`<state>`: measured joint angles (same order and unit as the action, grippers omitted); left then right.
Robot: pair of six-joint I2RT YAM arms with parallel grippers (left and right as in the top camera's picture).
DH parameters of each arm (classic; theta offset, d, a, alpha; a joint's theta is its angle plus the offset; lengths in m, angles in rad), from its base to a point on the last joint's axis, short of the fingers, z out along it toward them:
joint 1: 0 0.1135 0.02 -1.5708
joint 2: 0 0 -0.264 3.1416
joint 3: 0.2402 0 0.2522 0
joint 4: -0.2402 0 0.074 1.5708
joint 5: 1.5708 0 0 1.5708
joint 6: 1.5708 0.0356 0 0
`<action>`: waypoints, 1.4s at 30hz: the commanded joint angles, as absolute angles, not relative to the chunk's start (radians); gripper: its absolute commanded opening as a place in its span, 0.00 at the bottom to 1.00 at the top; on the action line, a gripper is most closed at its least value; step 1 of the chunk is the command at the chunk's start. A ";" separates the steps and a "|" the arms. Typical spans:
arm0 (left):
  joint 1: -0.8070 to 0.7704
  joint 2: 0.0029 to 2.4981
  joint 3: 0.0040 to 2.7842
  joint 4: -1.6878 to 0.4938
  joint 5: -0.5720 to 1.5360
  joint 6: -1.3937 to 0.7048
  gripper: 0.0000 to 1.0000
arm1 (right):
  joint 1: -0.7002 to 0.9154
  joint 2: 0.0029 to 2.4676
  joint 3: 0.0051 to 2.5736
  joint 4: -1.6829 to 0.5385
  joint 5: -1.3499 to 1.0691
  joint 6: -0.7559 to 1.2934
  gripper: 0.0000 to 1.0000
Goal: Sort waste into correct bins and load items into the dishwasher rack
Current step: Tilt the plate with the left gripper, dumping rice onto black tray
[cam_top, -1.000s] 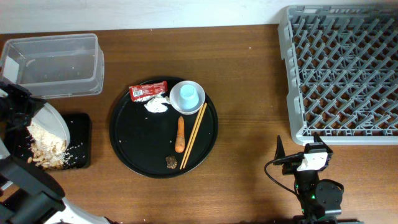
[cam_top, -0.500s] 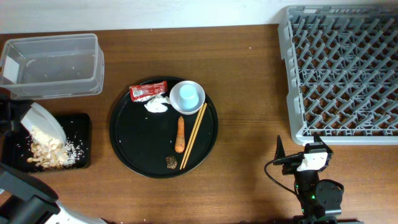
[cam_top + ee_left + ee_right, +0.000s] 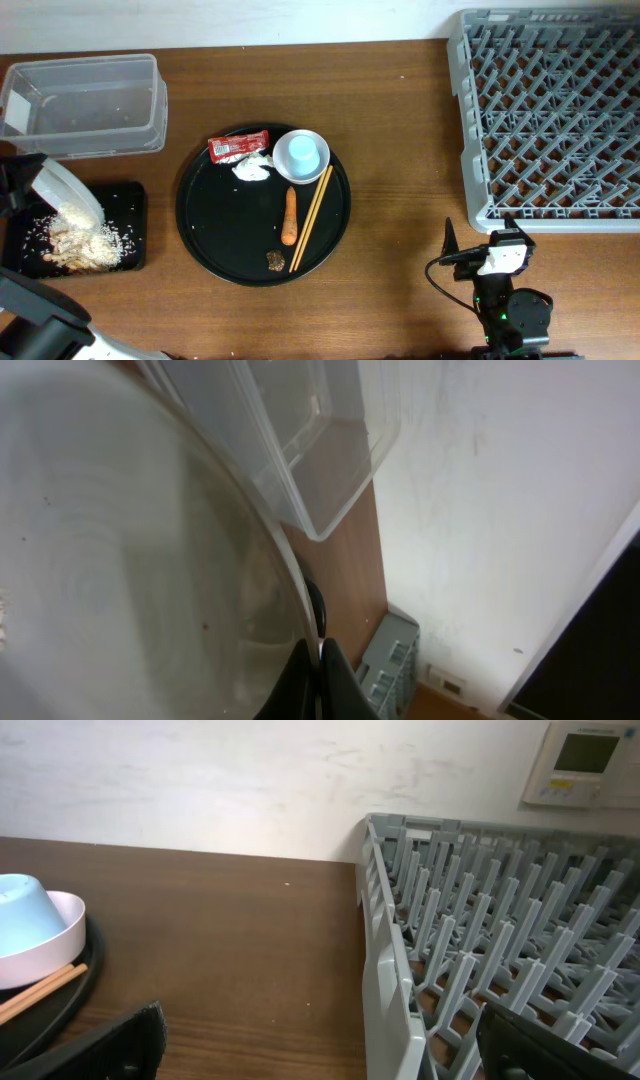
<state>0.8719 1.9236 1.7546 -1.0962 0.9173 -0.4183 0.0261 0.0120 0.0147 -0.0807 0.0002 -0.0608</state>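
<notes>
My left gripper (image 3: 33,182) is shut on the rim of the white plate (image 3: 68,190) and holds it steeply tilted over the shallow black tray (image 3: 133,205); the grip shows in the left wrist view (image 3: 318,672), where the plate (image 3: 120,560) fills the left half of the frame. Rice-like scraps (image 3: 80,243) lie in the tray. The clear tub (image 3: 85,105) stands behind it. A red sachet (image 3: 238,147), white tissue (image 3: 252,168), carrot (image 3: 290,217) and brown lump (image 3: 275,261) lie on the round black tray (image 3: 215,225). The pale-blue cup (image 3: 302,153) sits in the small white dish (image 3: 283,172). My right gripper (image 3: 490,255) is open and empty near the front edge.
The grey dishwasher rack (image 3: 550,110) fills the right back and shows close in the right wrist view (image 3: 500,920). A pair of wooden chopsticks (image 3: 312,215) lies on the round tray beside the carrot. Bare wood lies between the round tray and the rack.
The plate has tipped steeper and drawn back to the left. Some of the rice has slid off it into the black tray. The right arm has not moved.
</notes>
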 commanded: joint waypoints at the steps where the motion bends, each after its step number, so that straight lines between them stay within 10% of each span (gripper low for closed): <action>1: 0.880 1.896 1.775 -1.090 0.922 -0.398 0.01 | 0.033 0.004 0.006 -0.082 0.009 -0.063 0.98; 42: 0.892 1.898 1.768 -1.105 0.966 -0.319 0.01 | 0.033 0.004 0.006 -0.082 0.009 -0.062 0.98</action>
